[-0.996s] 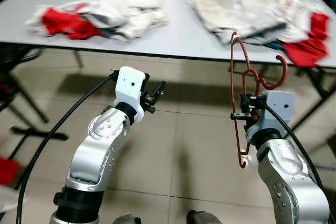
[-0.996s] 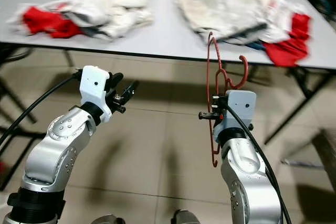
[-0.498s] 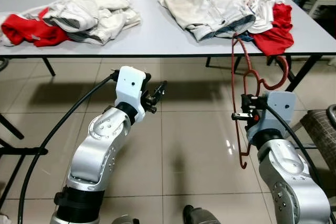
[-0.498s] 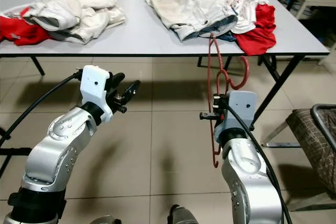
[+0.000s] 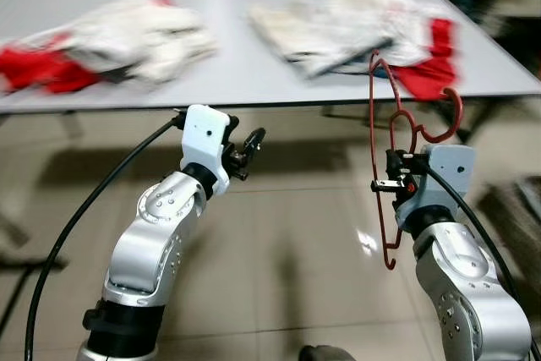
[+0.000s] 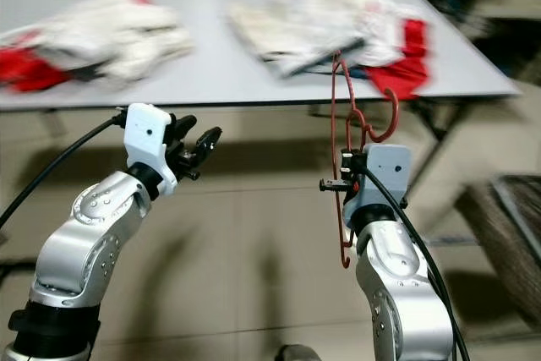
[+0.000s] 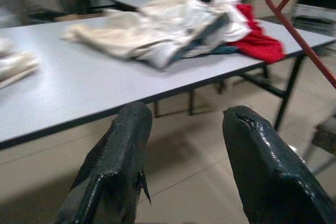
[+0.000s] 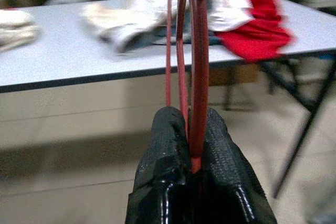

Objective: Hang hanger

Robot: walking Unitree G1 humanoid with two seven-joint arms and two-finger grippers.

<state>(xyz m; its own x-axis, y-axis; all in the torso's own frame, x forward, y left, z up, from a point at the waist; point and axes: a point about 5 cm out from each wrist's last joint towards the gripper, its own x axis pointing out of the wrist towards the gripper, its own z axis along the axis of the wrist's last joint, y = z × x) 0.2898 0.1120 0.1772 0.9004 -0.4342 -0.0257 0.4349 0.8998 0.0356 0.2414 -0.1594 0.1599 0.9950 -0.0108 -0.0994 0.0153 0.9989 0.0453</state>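
Gripping the red hanger (image 5: 385, 166) upright, hook far-side up, the right gripper (image 5: 390, 184) stays clamped; left gripper (image 5: 251, 144) apart, empty.

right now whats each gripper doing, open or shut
Left gripper: open, holding nothing.
Right gripper: shut on the red hanger.

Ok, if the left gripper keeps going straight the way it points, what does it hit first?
Probably the table edge. The open left gripper aims just under it, so it might slip beneath; depth is unclear.
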